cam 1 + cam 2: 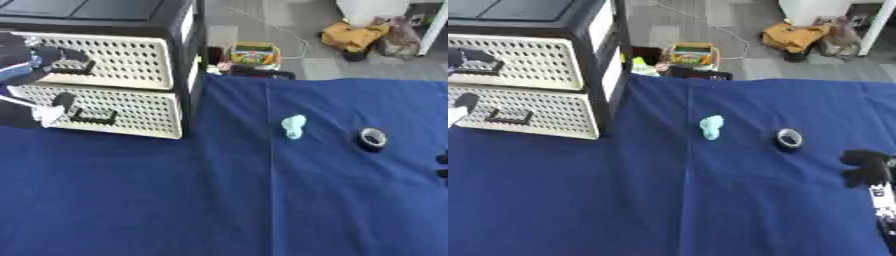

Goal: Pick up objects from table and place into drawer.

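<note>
Drawer unit [105,75] sits far left on the blue cloth [219,200], both perforated fronts closed. Our left hand [44,65] is up against it, fingers open near the upper drawer's handle [74,70]; can't tell if they've actually hooked it. Looks like step 1: opening a drawer, nothing placed yet. Mid-table lies a pale teal object [294,126], then a black tape roll [372,138] just to its right, both untouched. Far right, our right hand [866,167] hangs idle, fingers open, holding nothing. Next we need a straight pull on the handle, w/o dragging the unit.
</note>
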Controlling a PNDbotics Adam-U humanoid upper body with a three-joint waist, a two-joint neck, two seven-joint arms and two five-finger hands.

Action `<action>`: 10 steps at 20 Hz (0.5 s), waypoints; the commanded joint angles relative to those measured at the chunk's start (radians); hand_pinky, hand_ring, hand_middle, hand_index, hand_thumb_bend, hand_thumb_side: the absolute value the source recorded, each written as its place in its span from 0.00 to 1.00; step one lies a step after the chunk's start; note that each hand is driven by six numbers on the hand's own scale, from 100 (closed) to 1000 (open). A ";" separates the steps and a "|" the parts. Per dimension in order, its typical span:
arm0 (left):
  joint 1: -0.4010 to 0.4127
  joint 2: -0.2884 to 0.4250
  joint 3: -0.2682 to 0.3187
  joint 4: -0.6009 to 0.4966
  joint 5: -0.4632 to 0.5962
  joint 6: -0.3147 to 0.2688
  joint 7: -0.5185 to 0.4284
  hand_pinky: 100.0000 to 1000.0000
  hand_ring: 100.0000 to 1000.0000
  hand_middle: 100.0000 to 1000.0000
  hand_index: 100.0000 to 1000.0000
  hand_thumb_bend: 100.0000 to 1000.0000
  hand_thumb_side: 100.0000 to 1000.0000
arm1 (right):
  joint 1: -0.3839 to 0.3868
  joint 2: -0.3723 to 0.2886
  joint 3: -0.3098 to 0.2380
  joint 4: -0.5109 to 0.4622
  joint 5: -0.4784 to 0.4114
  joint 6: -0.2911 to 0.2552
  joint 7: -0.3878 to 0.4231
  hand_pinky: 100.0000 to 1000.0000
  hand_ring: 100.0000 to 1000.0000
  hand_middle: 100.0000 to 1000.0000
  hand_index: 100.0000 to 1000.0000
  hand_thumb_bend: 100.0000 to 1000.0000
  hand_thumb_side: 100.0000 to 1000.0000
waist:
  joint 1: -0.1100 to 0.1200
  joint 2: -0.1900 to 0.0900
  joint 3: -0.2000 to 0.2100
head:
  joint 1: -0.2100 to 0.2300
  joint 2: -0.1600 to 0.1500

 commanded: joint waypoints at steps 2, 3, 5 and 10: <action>-0.017 0.030 0.019 -0.014 0.006 0.010 0.005 0.14 0.00 0.00 0.93 0.00 0.20 | -0.006 -0.006 -0.004 -0.016 0.005 -0.002 0.005 0.59 0.68 0.31 0.68 0.09 0.86 | 0.001 -0.021 0.002 | 0.004 -0.013; -0.016 0.032 0.020 -0.013 0.003 0.011 0.005 0.15 0.00 0.00 0.93 0.00 0.20 | -0.005 -0.005 -0.004 -0.016 0.005 -0.002 0.005 0.59 0.68 0.31 0.68 0.09 0.86 | 0.000 -0.021 0.002 | 0.004 -0.013; -0.015 0.034 0.023 -0.011 -0.005 0.013 0.007 0.15 0.00 0.00 0.92 0.00 0.21 | -0.005 -0.005 -0.005 -0.016 0.004 -0.002 0.005 0.59 0.68 0.31 0.68 0.09 0.86 | -0.001 -0.021 0.003 | 0.003 -0.013; -0.012 0.038 0.032 0.002 -0.045 0.016 0.021 0.17 0.00 0.00 0.91 0.00 0.21 | -0.005 -0.003 -0.004 -0.016 0.002 -0.002 0.006 0.59 0.68 0.31 0.68 0.09 0.86 | -0.001 -0.021 0.005 | 0.003 -0.013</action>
